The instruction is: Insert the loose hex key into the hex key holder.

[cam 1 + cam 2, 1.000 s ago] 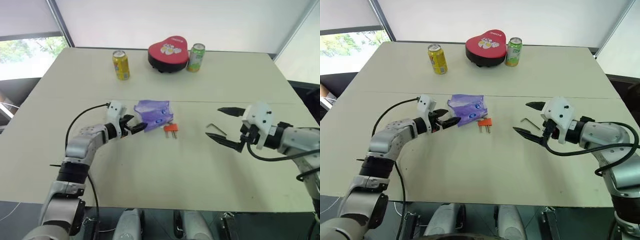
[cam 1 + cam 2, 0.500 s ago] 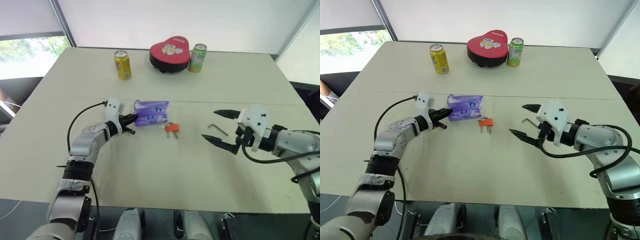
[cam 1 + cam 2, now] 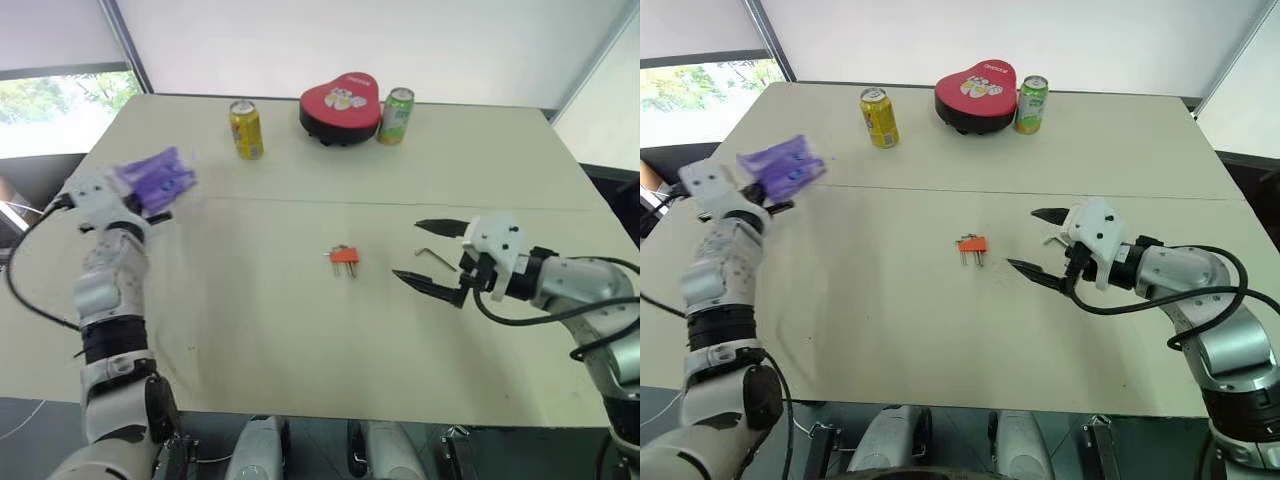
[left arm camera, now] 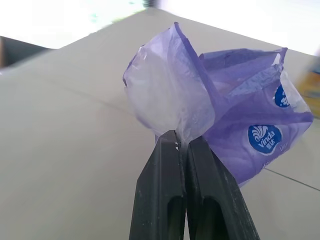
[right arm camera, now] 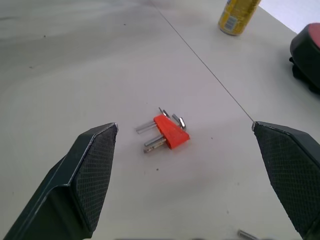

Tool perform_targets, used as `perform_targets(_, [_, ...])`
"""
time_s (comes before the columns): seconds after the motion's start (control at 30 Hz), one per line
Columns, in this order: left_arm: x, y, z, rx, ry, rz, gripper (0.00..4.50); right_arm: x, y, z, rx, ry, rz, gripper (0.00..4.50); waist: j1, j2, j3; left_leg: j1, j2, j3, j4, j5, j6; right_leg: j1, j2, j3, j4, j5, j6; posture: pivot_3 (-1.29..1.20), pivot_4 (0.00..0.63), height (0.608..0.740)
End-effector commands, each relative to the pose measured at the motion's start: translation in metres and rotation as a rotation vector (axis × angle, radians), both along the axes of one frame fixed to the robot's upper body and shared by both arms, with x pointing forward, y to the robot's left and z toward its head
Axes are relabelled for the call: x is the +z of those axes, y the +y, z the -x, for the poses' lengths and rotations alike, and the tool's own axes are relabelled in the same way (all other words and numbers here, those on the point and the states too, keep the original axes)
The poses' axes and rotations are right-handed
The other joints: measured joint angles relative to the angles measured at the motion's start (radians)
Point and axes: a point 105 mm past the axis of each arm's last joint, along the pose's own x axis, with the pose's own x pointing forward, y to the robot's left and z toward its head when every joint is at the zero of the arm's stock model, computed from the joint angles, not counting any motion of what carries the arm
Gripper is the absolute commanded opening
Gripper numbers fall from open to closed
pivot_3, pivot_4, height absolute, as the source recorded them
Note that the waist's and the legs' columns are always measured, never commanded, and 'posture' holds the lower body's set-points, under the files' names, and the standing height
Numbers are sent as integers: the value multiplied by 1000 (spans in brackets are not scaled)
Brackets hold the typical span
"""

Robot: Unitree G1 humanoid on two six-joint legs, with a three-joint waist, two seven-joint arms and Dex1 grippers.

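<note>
Pale table in a bright room

A wide beige table [image 3: 300,330] with a thin seam across it stands before a white wall [image 3: 400,40]. A dark slanted frame post [image 3: 120,45] edges a window [image 3: 50,110] showing green trees and daylight.

The tabletop [image 3: 300,330] was pale beige, with a thin seam running across it from side to side. Near its middle lay the hex key holder [image 3: 345,257], a small orange-red block with a few metal keys sticking out. To its right lay the loose hex key [image 3: 434,257], apart from it. At the far edge stood a yellow can [image 3: 245,129], a red heart-shaped tin [image 3: 341,105] and a green can [image 3: 396,115], the green can just beside the tin.
</note>
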Motion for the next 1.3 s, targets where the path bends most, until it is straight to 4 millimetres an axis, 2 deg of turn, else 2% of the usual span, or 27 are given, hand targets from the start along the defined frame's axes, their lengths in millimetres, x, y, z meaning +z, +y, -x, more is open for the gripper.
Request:
perform_targets(0.03, [11,41,26,196,-32,-35,69,2,4,-1,27,-27,4,4500,0,-1,0,0,0,0,0,0,0,0,0,0,0,0,0,0,150,740])
perform_targets(0.13, [4,56,39,277,-7,-36,69,6,7,-2,40,-31,-7,4500,2,-1,0,0,0,1,0,0,0,0,-1,0,0,0,0,0,150,740])
perform_targets(0.23, [-1,61,45,317,5,-18,69,6,8,-3,51,-32,0,4500,3,-3,-1,0,0,2,1,0,0,1,-1,-1,0,0,0,0,150,740])
perform_targets(0.27, [-4,62,47,329,8,-3,310,6,7,-4,50,-32,3,4500,4,-4,-2,0,0,2,1,0,0,1,-1,-2,0,0,0,0,150,740])
perform_targets(0.33, [-7,63,50,343,13,15,966,5,7,-5,50,-32,6,4500,2,-6,-3,0,0,2,1,0,0,2,-1,-3,0,0,0,0,150,740])
perform_targets(0.43, [-5,58,51,337,-5,16,2381,6,8,-5,54,-33,2,4500,1,-6,-3,0,0,2,1,0,0,2,-2,-3,0,0,0,0,150,740])
perform_targets(0.47, [-4,56,51,332,-11,13,3014,6,8,-6,55,-33,1,4500,1,-6,-3,0,0,2,1,0,0,2,-2,-3,0,0,0,0,150,740])
perform_targets(0.53, [3,48,49,298,-46,-10,4030,6,8,-6,57,-31,4,4500,1,-6,-3,0,0,2,1,0,0,2,-1,-3,0,0,0,0,150,740])
perform_targets(0.57, [13,39,46,254,-91,-39,4400,6,7,-6,57,-30,6,4500,1,-6,-3,0,0,2,1,0,0,2,-1,-3,0,0,0,0,150,740])
perform_targets(0.7, [48,-1,38,24,-255,-97,4400,6,6,-8,57,-27,6,4500,2,-6,-3,0,0,2,1,0,0,2,-1,-3,0,0,0,0,150,740])
perform_targets(0.8, [60,-32,30,-173,-293,-108,4400,4,8,-12,61,-18,-8,4500,1,-6,-3,0,0,2,2,0,0,2,-2,-2,0,0,0,0,150,740])
perform_targets(0.93, [57,-77,22,-470,-234,-91,4400,-7,9,-19,66,-12,25,4500,-1,-6,-3,0,0,2,2,0,0,2,-1,-3,0,0,0,0,150,740])
perform_targets(1.03, [38,-111,25,-728,-110,-147,4400,-23,7,-37,65,-48,119,4500,-11,-5,-2,0,0,2,2,0,0,2,0,-2,0,0,0,0,150,740])
perform_targets(1.13, [18,-122,30,-862,-8,-176,4400,-36,8,-56,79,-83,199,4500,-22,-5,-2,0,0,2,3,0,0,2,0,-2,1,0,0,0,150,740])
perform_targets(1.3, [6,-129,39,-983,60,-176,4400,-54,12,-79,120,-84,265,4500,-27,-5,-2,0,1,2,3,0,0,2,1,-2,1,0,-1,0,150,740])
